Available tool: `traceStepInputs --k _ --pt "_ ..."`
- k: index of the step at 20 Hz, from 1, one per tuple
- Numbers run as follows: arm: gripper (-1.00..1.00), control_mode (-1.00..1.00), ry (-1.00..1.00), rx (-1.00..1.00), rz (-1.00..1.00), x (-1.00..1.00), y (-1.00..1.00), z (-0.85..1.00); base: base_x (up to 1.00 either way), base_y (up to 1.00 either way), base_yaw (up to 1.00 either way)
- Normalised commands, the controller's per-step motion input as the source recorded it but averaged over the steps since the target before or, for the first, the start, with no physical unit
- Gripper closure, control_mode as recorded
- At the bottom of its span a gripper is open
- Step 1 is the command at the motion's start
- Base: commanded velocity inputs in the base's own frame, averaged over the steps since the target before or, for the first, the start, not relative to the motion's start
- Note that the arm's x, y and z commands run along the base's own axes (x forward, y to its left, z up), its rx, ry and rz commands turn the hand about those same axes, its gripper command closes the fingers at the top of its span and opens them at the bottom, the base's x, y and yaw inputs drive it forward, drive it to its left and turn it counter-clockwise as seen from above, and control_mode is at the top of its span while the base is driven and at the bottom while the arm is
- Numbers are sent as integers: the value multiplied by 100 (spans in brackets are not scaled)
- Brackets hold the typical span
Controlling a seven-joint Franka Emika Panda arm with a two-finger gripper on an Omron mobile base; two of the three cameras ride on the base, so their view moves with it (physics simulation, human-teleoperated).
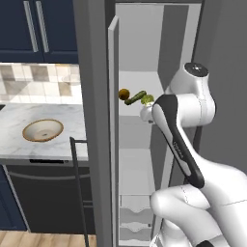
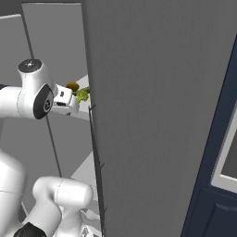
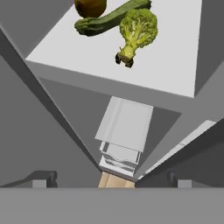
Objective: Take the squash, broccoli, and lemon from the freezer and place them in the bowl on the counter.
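On a white shelf [image 3: 170,65] of the open freezer [image 1: 137,58] lie the brownish-yellow lemon [image 3: 90,6], the long dark green squash [image 3: 111,18] and the light-green broccoli [image 3: 138,30], close together. They also show as the lemon [image 1: 124,93], the squash [image 1: 135,98] and the broccoli [image 1: 147,100]. My gripper [image 3: 110,180] is open and empty, a little short of the shelf's front edge and slightly above it. Its fingertips [image 3: 43,179] stand wide apart. The tan-rimmed bowl [image 1: 42,130] sits on the marble counter [image 1: 19,116] to the left.
The freezer's grey door [image 1: 113,125] stands open edge-on between the shelf and the counter. The wider grey door [image 2: 162,115] with its long dark handle [image 2: 95,162] walls the right side. White drawers [image 3: 124,131] sit lower in the freezer. A dark dishwasher [image 1: 48,193] is under the counter.
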Motion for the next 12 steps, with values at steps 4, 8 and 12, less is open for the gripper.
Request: traceStepInputs --k 4,8,12 --pt "-100 -100 -6 1 -5 29 0 7 0 0 0" --pt "-100 -100 -6 1 -10 35 5 0 0 0 0" --pt "-100 -100 -9 0 -11 42 4 0 0 0 0"
